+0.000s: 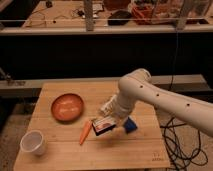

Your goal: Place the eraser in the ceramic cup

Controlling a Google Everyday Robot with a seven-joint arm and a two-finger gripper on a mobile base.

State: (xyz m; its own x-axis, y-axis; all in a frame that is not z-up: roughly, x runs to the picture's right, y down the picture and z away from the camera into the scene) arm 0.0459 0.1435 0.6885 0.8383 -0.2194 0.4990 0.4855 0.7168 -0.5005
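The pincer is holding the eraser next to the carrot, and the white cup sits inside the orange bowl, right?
Not quite. In the camera view the ceramic cup stands alone on the table, apart from the orange bowl, not inside it. The pincer does hold the eraser next to the carrot.
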